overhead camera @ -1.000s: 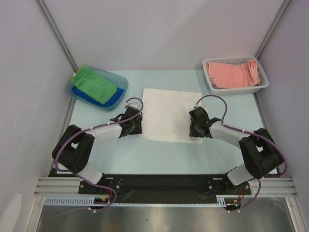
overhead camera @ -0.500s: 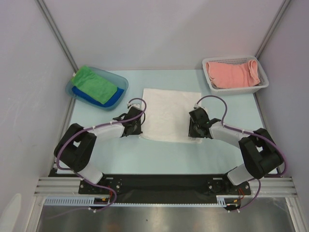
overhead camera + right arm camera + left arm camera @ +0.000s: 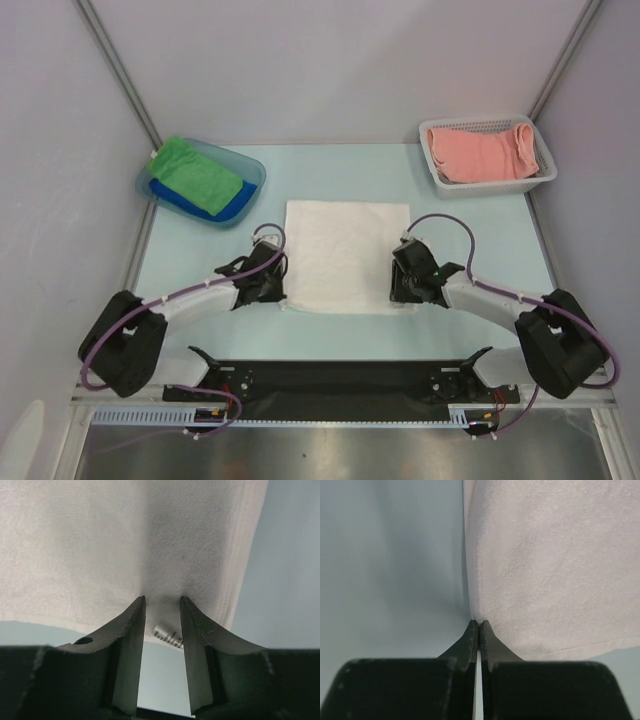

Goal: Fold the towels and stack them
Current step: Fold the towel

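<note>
A white towel (image 3: 345, 250) lies spread flat on the table's middle. My left gripper (image 3: 280, 292) is at its left edge close to the near-left corner. In the left wrist view the gripper (image 3: 478, 624) is shut, its tips pinching that edge of the white towel (image 3: 560, 555). My right gripper (image 3: 402, 292) sits on the near-right corner. In the right wrist view it (image 3: 162, 602) stands open with the white towel (image 3: 100, 540) and its small tag (image 3: 169, 636) showing between the fingers. A green towel (image 3: 195, 172) lies on a blue towel (image 3: 238, 205).
The green and blue towels rest in a blue tray (image 3: 255, 170) at the back left. A white basket (image 3: 545, 178) at the back right holds a pink towel (image 3: 480, 152). Grey walls close off the table's sides and back.
Both arms have drawn back toward the near edge and the white towel has slid nearer with them. The left gripper has shut on the towel's left edge.
</note>
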Action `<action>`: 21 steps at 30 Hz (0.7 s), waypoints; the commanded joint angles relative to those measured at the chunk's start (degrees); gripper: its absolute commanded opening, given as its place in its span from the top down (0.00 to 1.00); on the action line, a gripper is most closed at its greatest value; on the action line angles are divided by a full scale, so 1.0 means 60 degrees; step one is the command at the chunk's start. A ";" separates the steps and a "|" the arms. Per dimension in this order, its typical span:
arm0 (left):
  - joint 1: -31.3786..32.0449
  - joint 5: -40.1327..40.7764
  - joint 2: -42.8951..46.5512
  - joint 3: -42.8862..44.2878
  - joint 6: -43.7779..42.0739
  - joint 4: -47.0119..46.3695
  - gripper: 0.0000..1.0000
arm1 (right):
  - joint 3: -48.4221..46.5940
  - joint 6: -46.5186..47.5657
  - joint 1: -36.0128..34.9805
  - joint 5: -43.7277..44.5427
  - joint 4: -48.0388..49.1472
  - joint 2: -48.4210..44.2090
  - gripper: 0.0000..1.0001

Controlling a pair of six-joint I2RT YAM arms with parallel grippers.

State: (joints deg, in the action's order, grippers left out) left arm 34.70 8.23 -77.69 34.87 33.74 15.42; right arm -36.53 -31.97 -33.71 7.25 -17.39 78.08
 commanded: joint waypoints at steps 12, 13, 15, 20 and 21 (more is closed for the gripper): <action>0.0062 0.0268 0.2988 0.1402 0.0238 0.2820 0.53 | -0.1013 -0.0431 -0.0229 0.0024 -0.2260 -0.2673 0.51; 0.0047 0.0371 0.2770 0.1758 0.0164 0.2806 0.53 | -0.1523 -0.0009 0.0369 -0.0427 -0.1910 -0.2266 0.51; -0.0215 0.0256 0.1968 0.2576 -0.0069 0.2354 0.52 | -0.2039 0.0317 0.0914 -0.0694 -0.1440 -0.1694 0.52; -0.1182 -0.0607 -0.0465 0.3883 -0.0450 0.0920 0.64 | -0.3590 0.0815 0.2234 -0.1105 0.0156 0.0869 0.58; -0.1256 -0.0552 -0.0861 0.4407 -0.0539 0.0829 0.69 | -0.3797 0.0830 0.2409 -0.1424 0.0347 0.1221 0.59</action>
State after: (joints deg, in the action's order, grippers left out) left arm 29.23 7.09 -75.79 56.93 33.41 24.71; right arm -55.75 -30.02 -21.91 2.00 -21.32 79.57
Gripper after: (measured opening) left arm 0.332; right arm 0.422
